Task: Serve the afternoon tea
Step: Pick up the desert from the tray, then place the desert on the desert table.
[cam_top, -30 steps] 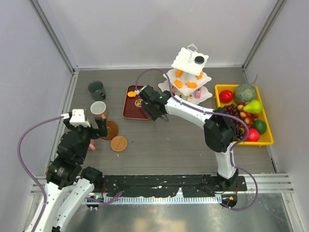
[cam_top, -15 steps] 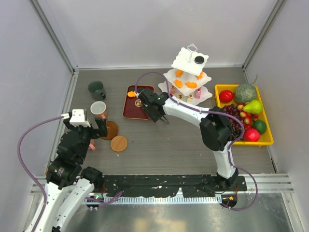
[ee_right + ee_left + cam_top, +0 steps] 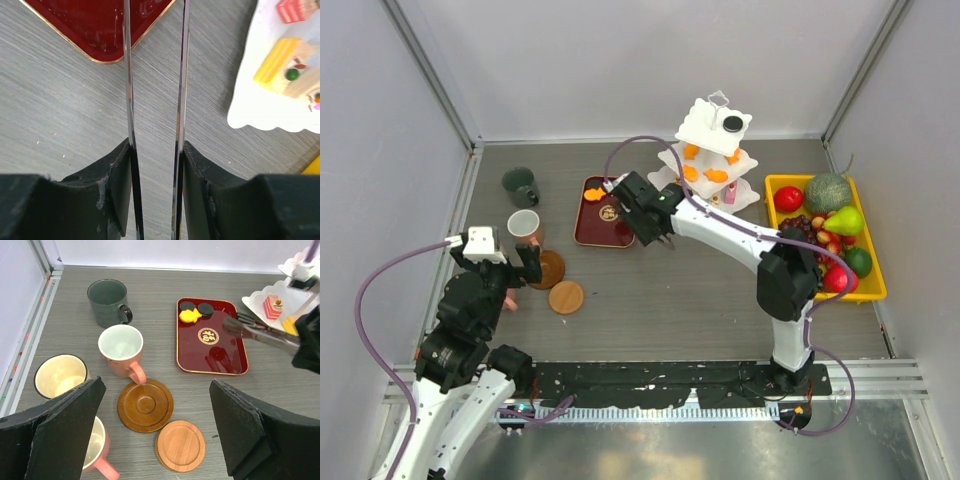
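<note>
The white three-tier stand (image 3: pixel 712 150) stands at the back, with orange sweets and a black round one on it. My right gripper (image 3: pixel 647 222) is shut on the metal tongs (image 3: pixel 129 75), between the dark red tray (image 3: pixel 603 212) and the stand. The tong arms are apart and hold nothing. An orange sweet (image 3: pixel 189 315) and two black sweets (image 3: pixel 204 309) lie on the tray. A pink-yellow sweet (image 3: pixel 282 67) sits on the stand's bottom tier (image 3: pixel 260 105). My left gripper (image 3: pixel 157 385) is open above two brown coasters (image 3: pixel 145 405). The dark green mug (image 3: pixel 107 302), pink mug (image 3: pixel 121 350), cream mug (image 3: pixel 59 376) and second pink mug (image 3: pixel 95 450) stand at the left.
The yellow tray of fruit (image 3: pixel 825 238) lies at the right, beside the stand. Grey walls close in the table on three sides. The right arm's elbow (image 3: pixel 785 280) hangs near the fruit tray.
My right arm has shifted a little to the right with the tongs, toward the stand. The left arm has not moved.
</note>
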Robot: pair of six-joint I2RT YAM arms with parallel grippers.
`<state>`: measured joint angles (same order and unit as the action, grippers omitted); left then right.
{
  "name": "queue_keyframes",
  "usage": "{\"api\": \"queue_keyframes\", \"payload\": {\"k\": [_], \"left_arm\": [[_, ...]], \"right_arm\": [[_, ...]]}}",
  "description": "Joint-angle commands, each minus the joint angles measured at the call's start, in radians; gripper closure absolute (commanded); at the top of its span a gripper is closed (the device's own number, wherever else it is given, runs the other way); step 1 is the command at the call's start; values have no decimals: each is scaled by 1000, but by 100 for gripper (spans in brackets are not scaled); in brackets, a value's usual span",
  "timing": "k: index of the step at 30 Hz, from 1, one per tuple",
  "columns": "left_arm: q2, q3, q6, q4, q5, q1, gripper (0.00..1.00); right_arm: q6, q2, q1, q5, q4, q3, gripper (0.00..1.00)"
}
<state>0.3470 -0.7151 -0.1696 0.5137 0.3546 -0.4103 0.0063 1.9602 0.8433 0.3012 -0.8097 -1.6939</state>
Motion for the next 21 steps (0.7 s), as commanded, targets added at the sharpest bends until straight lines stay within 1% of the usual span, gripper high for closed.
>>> {"api": "queue_keyframes", "payload": {"k": [1,4,6,10,14,21], "left_arm": [[-9,2,16,-47,-3,-2,1],[-9,2,16,-47,-3,-2,1],[-9,2,16,-47,-6,-4,1],[-9,3,16,-47,-6,-2,1],[-9,3,16,-47,-3,-2,1],[-9,2,15,-49,-5,-2,1]], "right_arm": [[-2,-159,0,24,-31,-70,56],[-2,-199,0,29,-63,-99,56],[-32,-236,0,41,-84,-122,55],[-58,-270,-15,84,-138,-216,54],[-72,-293,-62,118,-170,-282,54],[-89,-320,-162,154,-178,-297,55]]}}
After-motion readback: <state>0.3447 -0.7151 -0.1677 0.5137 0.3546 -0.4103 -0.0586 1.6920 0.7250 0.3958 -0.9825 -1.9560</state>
